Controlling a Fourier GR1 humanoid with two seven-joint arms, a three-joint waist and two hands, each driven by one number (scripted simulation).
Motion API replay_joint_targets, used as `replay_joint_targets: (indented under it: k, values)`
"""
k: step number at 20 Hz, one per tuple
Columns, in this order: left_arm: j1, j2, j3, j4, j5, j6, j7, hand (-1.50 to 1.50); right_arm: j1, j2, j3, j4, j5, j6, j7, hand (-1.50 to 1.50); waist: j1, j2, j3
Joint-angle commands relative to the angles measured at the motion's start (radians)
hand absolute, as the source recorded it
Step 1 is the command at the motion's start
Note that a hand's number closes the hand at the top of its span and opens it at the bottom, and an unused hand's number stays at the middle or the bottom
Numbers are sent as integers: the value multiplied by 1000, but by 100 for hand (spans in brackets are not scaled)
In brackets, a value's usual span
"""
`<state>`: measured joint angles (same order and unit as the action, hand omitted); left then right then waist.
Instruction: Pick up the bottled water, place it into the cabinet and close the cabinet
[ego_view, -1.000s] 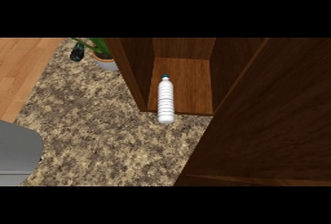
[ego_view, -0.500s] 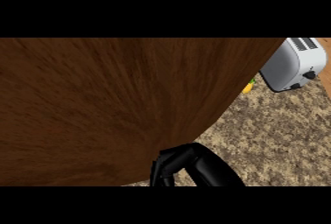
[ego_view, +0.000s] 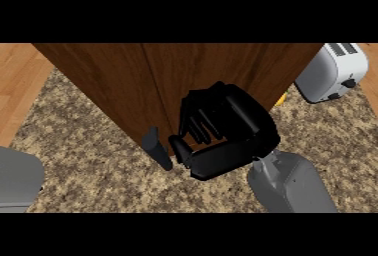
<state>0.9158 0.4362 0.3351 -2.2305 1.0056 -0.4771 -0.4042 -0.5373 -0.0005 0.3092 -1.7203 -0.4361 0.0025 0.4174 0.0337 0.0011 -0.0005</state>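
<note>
The big brown cabinet (ego_view: 148, 85) fills the top middle and blocks the way there. Its doors look shut, with only a thin line between them. The right hand (ego_view: 221, 127) is right up against the cabinet front. A small dark handle (ego_view: 156, 147) sticks out by the bottom edge. A toaster (ego_view: 332, 72) stands close to the cabinet's right side. The speckled counter (ego_view: 96, 170) is open in front and at the left.

Dark brown wood-grain cabinet (ego_view: 148, 85), speckled tan-and-brown granite counter (ego_view: 96, 175), black right hand (ego_view: 221, 127) on grey forearm (ego_view: 291, 185), silver-grey toaster (ego_view: 334, 70), light orange wood floor (ego_view: 15, 85).
</note>
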Motion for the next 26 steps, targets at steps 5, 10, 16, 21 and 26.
replay_joint_targets:
  k: [5,10,16,21,26]
  values:
    - [35,-34,113,41,80,-113,28,-150,-183,-44,-171,318,-58,164,-79,150,-2,1,1]
    - [-6,-92,76,40,17,-114,63,-150,-248,-18,-169,451,-29,228,-141,150,-7,3,0]
    - [39,-44,134,-8,134,-115,110,-150,-362,-36,-224,542,-58,255,-105,150,19,9,1]
    - [28,-42,143,14,143,-152,128,-150,-371,-1,-168,525,-123,230,-91,150,27,6,0]
    - [8,-43,141,-4,148,-116,153,-150,-384,-2,-164,540,-126,211,-87,150,27,8,0]
